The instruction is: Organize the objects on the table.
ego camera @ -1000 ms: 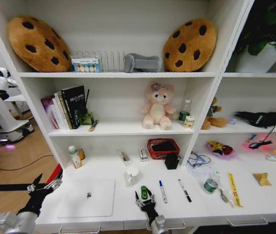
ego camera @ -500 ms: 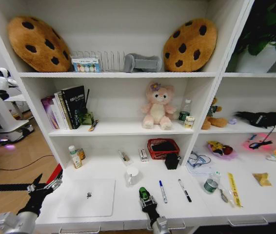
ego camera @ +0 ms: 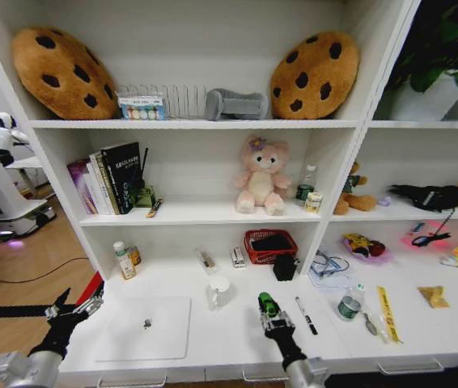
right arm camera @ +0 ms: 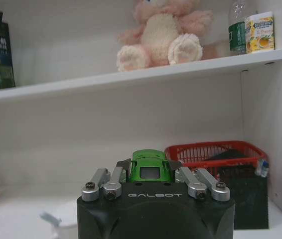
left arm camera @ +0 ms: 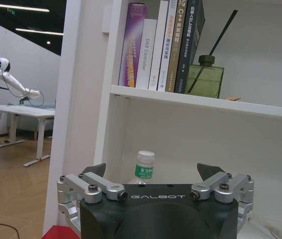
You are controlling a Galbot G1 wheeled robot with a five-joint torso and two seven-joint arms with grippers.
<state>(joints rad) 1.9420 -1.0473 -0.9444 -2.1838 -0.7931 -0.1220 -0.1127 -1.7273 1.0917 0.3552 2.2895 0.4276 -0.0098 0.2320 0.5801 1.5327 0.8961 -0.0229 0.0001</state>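
The right pincer (ego camera: 267,309) grips a small green toy car (right arm camera: 148,166) between its fingers, held above the bench (ego camera: 237,343) near its front edge, just beside the black pen (ego camera: 306,315). The left pincer (ego camera: 74,310) hangs open off the bench's left end, apart from the silver laptop (ego camera: 144,327) lying near the front-left corner.

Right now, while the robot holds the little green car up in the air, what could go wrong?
The right gripper pinches the green toy car only by its sides, so it might slip out and drop. It hangs above the table, near the black pen and the white cup, so a low sweep could knock them. The left gripper waits open off the table's left end, beside the laptop.
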